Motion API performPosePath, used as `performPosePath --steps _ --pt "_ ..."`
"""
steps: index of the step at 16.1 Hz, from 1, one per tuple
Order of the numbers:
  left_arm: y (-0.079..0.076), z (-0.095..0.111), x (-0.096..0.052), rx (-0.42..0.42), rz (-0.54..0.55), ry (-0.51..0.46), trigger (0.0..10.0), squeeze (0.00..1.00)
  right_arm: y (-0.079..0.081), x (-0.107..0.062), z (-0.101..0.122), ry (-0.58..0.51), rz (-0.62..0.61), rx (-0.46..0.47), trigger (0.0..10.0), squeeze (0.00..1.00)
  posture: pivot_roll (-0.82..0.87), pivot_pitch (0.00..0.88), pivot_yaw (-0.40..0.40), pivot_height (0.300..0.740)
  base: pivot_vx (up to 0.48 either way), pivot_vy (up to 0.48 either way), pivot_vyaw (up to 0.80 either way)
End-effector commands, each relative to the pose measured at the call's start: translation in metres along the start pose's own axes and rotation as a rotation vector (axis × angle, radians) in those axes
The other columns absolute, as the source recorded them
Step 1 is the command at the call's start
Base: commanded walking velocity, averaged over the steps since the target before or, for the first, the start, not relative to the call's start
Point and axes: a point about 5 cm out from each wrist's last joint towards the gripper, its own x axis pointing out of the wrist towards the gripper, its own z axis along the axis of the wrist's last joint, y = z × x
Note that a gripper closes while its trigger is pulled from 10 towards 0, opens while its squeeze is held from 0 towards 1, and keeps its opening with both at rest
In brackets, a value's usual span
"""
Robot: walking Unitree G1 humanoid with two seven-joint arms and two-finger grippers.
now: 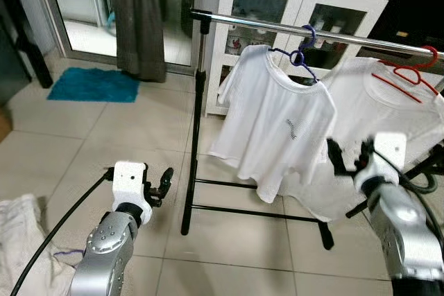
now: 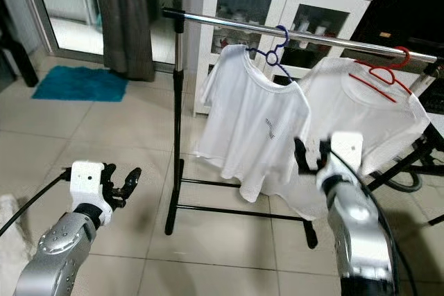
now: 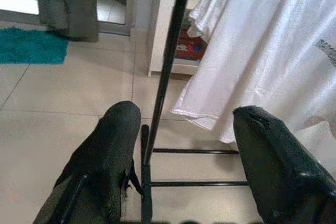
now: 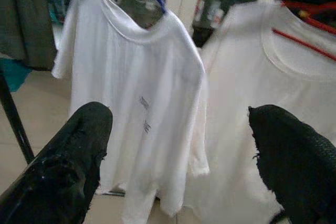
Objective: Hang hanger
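On the chrome rail (image 1: pixel 312 32) of a black clothes rack (image 1: pixel 196 129), two white T-shirts hang side by side.

Left of the pair, a white shirt (image 1: pixel 277 126) hangs on a blue hanger (image 1: pixel 300 57); just to its right a second white shirt (image 1: pixel 378 102) hangs on a red hanger (image 1: pixel 409 74), the two shirts touching. Nearer, the right gripper (image 1: pixel 349 159) hovers in front of the shirts' lower hems, fingers spread wide and holding nothing. Low on the left, the left gripper (image 1: pixel 164 184) is raised beside the rack's upright post, its fingers also wide apart and empty. Behind the rack stands a white cabinet (image 1: pixel 229 5); a teal mat (image 1: pixel 94 84) lies on the tiled floor (image 1: pixel 83 143), far left.
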Motion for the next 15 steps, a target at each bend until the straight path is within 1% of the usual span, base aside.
performPosePath --steps 1,2,3,4,5,6,7,8,9,10,12,13,15 --pt "-0.003 0.004 0.001 -0.003 0.002 -0.022 10.0 0.0 0.0 0.001 0.001 0.004 0.007 -0.011 10.0 0.0 0.04 0.0 -0.141 0.74 0.0 0.0 0.0" --pt "-0.002 0.002 0.005 -0.01 0.007 -0.016 10.0 0.0 0.001 0.002 0.004 -0.007 0.006 -0.015 10.0 0.0 0.03 0.0 -0.133 0.74 0.0 0.0 0.0" --pt "-0.004 0.001 0.007 0.006 0.0 -0.008 10.0 0.0 0.001 0.0 0.004 -0.009 -0.005 0.002 10.0 0.0 0.03 0.0 -0.127 0.74 0.0 0.0 0.0" --pt "-0.006 0.005 0.008 0.003 -0.016 -0.015 10.0 0.0 0.003 -0.002 0.002 -0.008 0.003 0.009 10.0 0.0 0.03 0.0 -0.122 0.74 0.0 0.0 0.0" --pt "-0.006 0.008 0.008 0.004 -0.013 -0.025 10.0 0.0 0.006 -0.006 -0.006 0.011 0.009 0.014 10.0 0.0 0.05 0.0 -0.122 0.74 0.0 0.0 0.0" --pt "-0.006 0.008 0.007 0.006 -0.013 -0.029 10.0 0.0 0.007 -0.007 -0.007 0.014 0.009 0.017 10.0 0.0 0.06 0.0 -0.123 0.74 0.0 0.0 0.0" --pt "-0.002 0.017 0.006 0.007 0.014 -0.072 10.0 0.0 0.007 -0.005 -0.011 0.025 -0.01 0.045 10.0 0.0 0.07 0.0 -0.122 0.74 0.0 0.0 0.0" --pt "0.002 0.02 0.006 0.008 0.033 -0.087 10.0 0.0 0.009 -0.003 -0.01 0.022 -0.001 0.037 10.0 0.0 0.07 0.0 -0.106 0.74 0.0 0.0 0.0" --pt "0.0 0.023 0.006 0.024 0.011 -0.093 10.0 0.0 0.01 -0.003 -0.008 0.013 0.002 0.054 10.0 0.0 0.07 0.0 -0.097 0.74 0.0 0.0 0.0" --pt "-0.001 0.023 0.006 0.038 -0.003 -0.09 10.0 0.0 0.01 -0.004 -0.007 0.01 0.0 0.063 10.0 0.0 0.07 0.0 -0.094 0.74 0.0 0.0 0.0" --pt "0.0 0.023 0.006 0.035 -0.013 -0.075 10.0 0.0 0.009 -0.007 -0.01 0.016 -0.003 0.057 10.0 0.0 0.06 0.0 -0.079 0.74 0.0 0.0 0.0" --pt "0.0 0.023 0.008 0.051 -0.024 -0.064 10.0 0.0 0.008 -0.008 -0.011 0.017 -0.008 0.056 10.0 0.0 0.06 0.0 -0.076 0.74 0.0 0.0 0.0" --pt "0.003 0.022 0.01 0.046 -0.013 -0.059 10.0 0.0 0.007 -0.007 -0.01 0.014 -0.014 0.056 10.0 0.0 0.06 0.0 -0.073 0.74 0.0 0.0 0.0"
